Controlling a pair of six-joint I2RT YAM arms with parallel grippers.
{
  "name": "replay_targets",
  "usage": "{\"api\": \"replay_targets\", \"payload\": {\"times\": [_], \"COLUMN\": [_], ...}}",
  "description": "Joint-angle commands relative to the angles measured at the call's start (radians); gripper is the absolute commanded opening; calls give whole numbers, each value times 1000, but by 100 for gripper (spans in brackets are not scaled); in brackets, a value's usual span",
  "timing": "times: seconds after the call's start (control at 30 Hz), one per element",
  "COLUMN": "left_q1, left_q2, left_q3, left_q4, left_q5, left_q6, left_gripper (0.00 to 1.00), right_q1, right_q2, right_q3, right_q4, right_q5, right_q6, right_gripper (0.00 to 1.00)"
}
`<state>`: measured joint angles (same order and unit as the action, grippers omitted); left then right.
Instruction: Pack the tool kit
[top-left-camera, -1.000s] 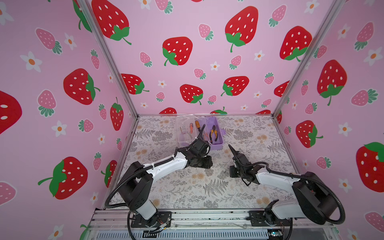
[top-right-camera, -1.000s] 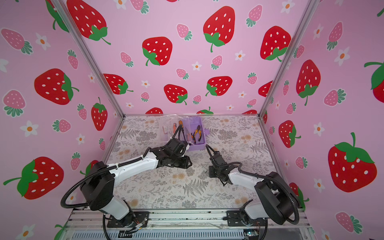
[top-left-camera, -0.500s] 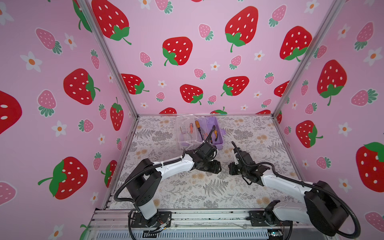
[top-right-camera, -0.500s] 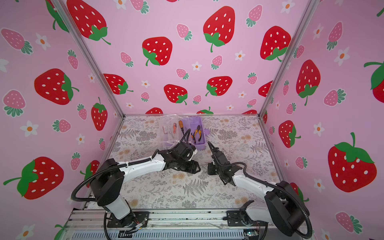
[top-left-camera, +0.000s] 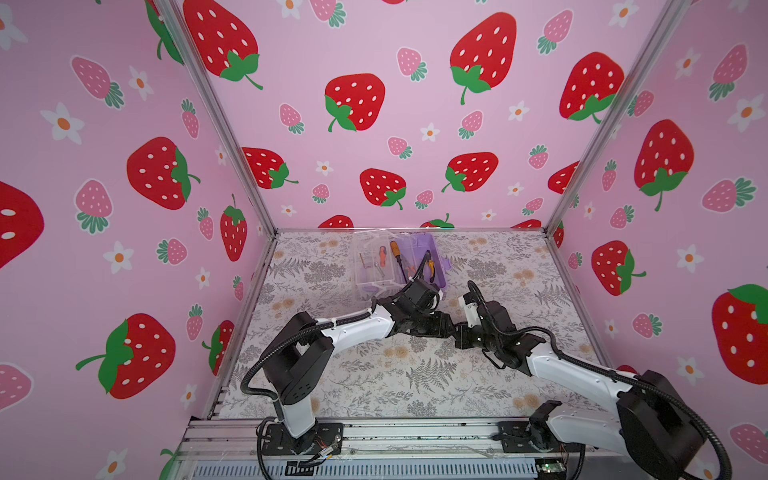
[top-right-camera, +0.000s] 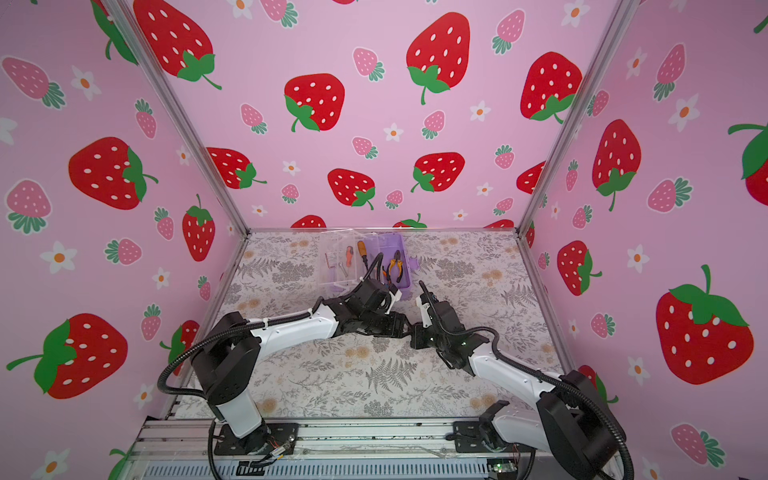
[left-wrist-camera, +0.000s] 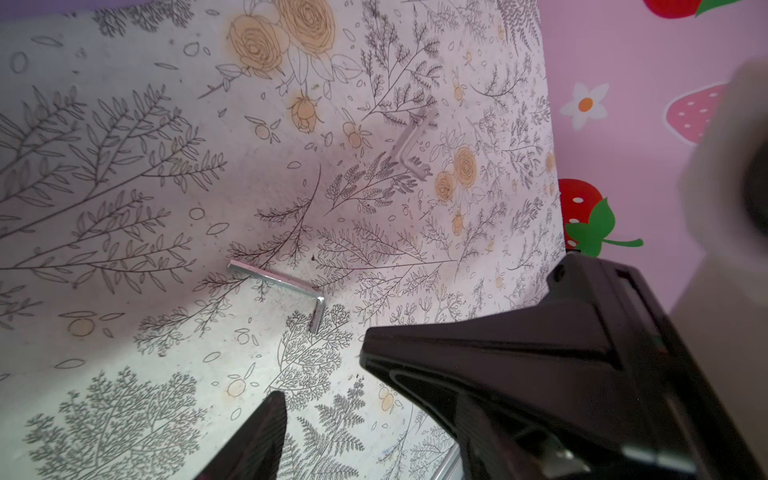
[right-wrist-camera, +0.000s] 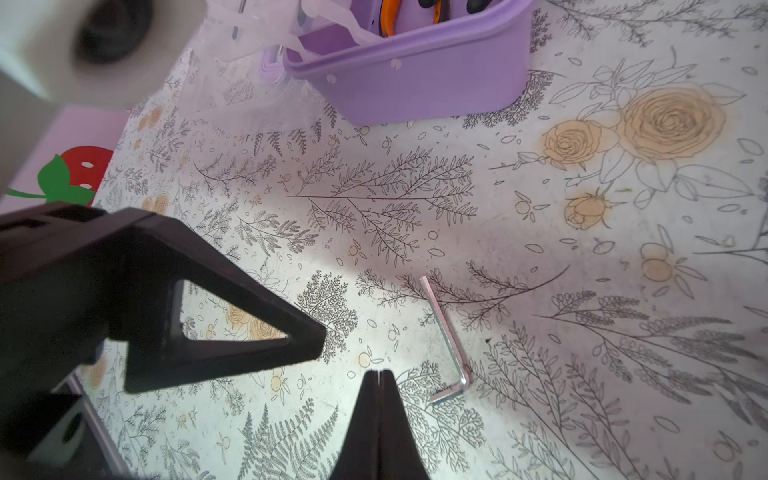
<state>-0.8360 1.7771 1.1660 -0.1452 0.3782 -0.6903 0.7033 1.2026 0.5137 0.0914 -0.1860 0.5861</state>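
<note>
The lilac tool kit box stands at the back of the mat with its clear lid swung open to the left. Orange-handled pliers and a screwdriver lie in the box, and a smaller screwdriver lies on the lid. My left gripper and right gripper meet tip to tip at mid-table. A silver hex key lies on the mat just beyond both tips. The left gripper is open and empty. The right gripper is shut and empty, a little apart from the hex key.
A second hex key lies farther off on the floral mat, faint against the pattern. The box wall stands behind the grippers. Pink strawberry walls enclose the mat on three sides, and an aluminium rail runs along the front.
My left gripper has shifted slightly toward the right gripper and its jaws have opened. The right gripper has reached in to meet it and stays shut.
</note>
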Motion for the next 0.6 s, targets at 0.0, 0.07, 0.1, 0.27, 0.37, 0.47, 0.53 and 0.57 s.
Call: {"api": "replay_targets", "payload": {"times": [0.0,0.07,0.1,0.27,0.37,0.47,0.53,0.57], "left_q1": [8,13,15,26,26,24,25,25], "left_q2": [27,24,22,21,23,33,34,36], "left_q3": [38,30,25,21,30,45,37,35], "left_q4": [39,41,39,18,1,-32,-28,-30], "left_q5": [12,11,8,8,-6,-26,-21,-17], "left_q6": [-37,-40,-40,-40,-25,-15,-17,-17], "left_gripper": [66,65,65,63,63,62,62,62], "right_q1": [0,-1,-7,-71,-139,-221,-282,-304], "right_q2": [-20,-31,-37,-60,-59,-39,-7,6], "right_q3": [-9,-5,-2,29,41,41,43,47], "right_q4": [4,-49,-85,-252,-323,-347,-340,-336], "right_q5": [-20,46,91,255,337,390,364,353], "right_q6": [6,-9,-10,-23,-33,-56,-75,-80], "right_gripper": [0,0,0,3,21,33,41,46]}}
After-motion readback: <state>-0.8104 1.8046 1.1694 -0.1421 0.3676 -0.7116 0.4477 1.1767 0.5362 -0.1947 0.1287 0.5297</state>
